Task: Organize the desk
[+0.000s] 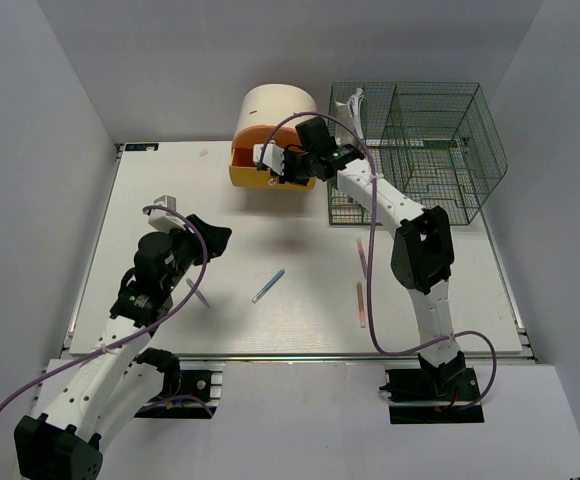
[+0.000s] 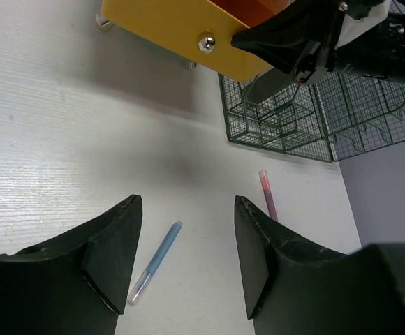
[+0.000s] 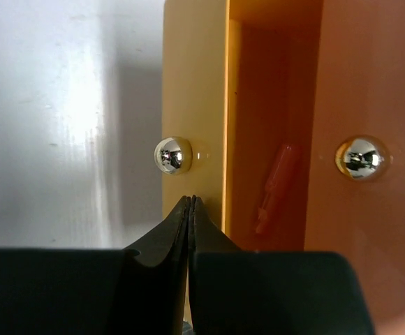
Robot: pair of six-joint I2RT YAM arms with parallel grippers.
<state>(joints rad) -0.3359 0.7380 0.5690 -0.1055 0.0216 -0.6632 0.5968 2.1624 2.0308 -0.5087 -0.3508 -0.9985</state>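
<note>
The white desk holds a cream, orange and yellow drawer box at the back. Its yellow drawer stands pulled out a little, with a pink thing lying inside. My right gripper is shut and empty, its tips just below the yellow drawer's metal knob. My left gripper is open and empty above the desk's left middle. A blue pen lies on the desk and shows between the open fingers in the left wrist view.
A green wire mesh organizer stands at the back right. Two pink pens lie in front of it. A thin pale pen lies by my left arm. The orange drawer has its own knob.
</note>
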